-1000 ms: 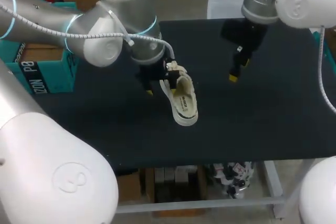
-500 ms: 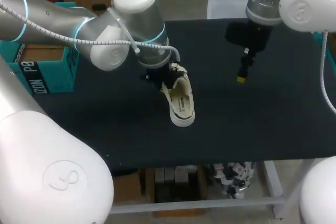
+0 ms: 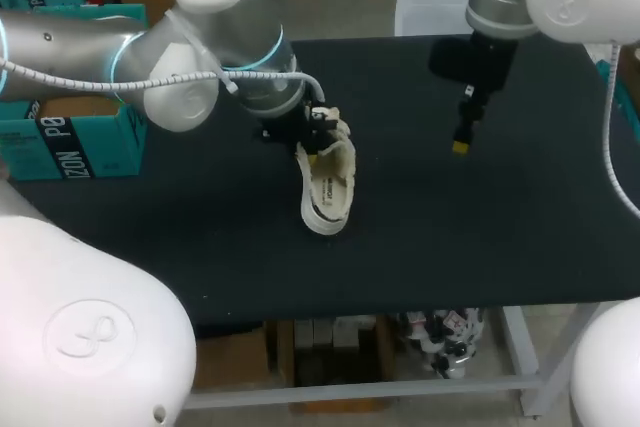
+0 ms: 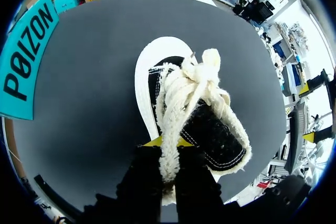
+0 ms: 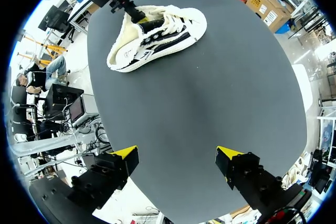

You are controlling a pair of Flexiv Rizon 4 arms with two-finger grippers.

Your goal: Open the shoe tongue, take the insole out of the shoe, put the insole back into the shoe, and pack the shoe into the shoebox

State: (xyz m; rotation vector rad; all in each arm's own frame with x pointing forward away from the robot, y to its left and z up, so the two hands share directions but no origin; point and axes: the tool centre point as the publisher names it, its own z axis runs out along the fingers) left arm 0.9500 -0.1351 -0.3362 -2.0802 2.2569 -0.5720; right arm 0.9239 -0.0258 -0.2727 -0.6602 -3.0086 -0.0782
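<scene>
Shoe (image 3: 326, 187) on table (image 3: 480, 237), heel nearest, now slid left since a second ago. Left fingers (image 4: 152, 141) clenched on the rim of the shoe's opening: the pull seems to drag the shoe, tongue not yet open. Right fingers (image 5: 126, 153) released, hovering well right of shoe.

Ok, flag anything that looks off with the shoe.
The shoe lies on the table with its thick cream laces bunched in a loose, knotted tangle over its top. The left gripper is pinched on the rim of the shoe's opening. Nothing looks damaged or spilled.
</scene>
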